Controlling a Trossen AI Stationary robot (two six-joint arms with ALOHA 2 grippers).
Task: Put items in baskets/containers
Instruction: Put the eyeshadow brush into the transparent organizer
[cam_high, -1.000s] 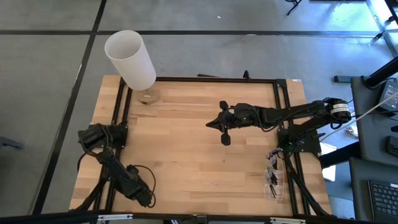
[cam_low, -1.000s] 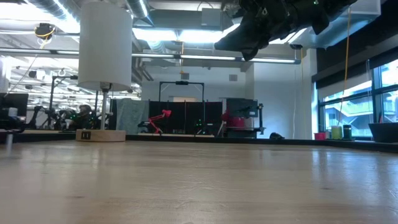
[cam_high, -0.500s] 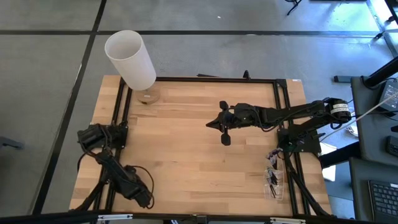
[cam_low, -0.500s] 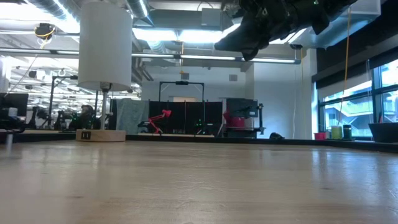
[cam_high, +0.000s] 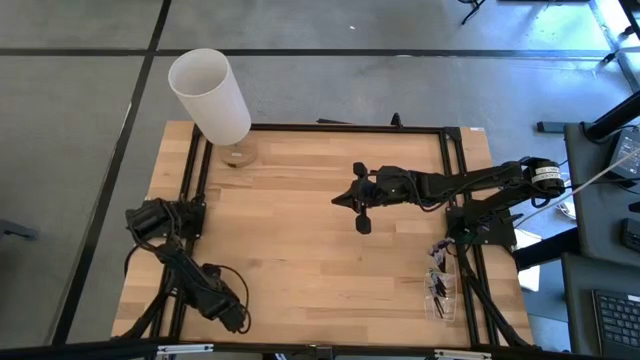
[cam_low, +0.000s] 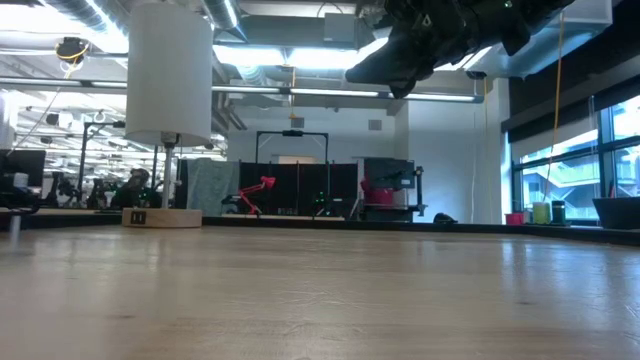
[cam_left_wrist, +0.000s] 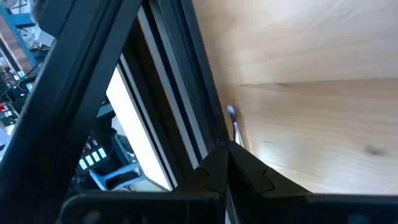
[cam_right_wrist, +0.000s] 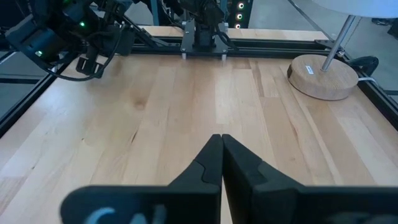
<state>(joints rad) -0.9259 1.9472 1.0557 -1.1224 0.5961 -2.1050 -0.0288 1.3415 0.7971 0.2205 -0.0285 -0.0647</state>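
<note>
While both arms carry nothing, view by view:
High view: right gripper (cam_high: 361, 210) hangs over mid-bench (cam_high: 300, 230), well clear of the lamp (cam_high: 210, 95); left gripper (cam_high: 232, 318) sits at the bench's near-left edge, far from the lamp. Clear holder (cam_high: 441, 290) with brushes (cam_high: 437, 287) stands just inside the right frame rail, near the bench's front right corner.
Low view: right gripper (cam_low: 385, 65) high above the bench.
Left wrist view: jaws together.
Right wrist view: jaws together, lamp base (cam_right_wrist: 323, 76) beyond.

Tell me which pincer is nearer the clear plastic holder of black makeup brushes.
The right pincer, held above the table's middle, is nearer the clear plastic holder of black makeup brushes at the right front edge. The left pincer sits at the left front corner, across the table.
</note>
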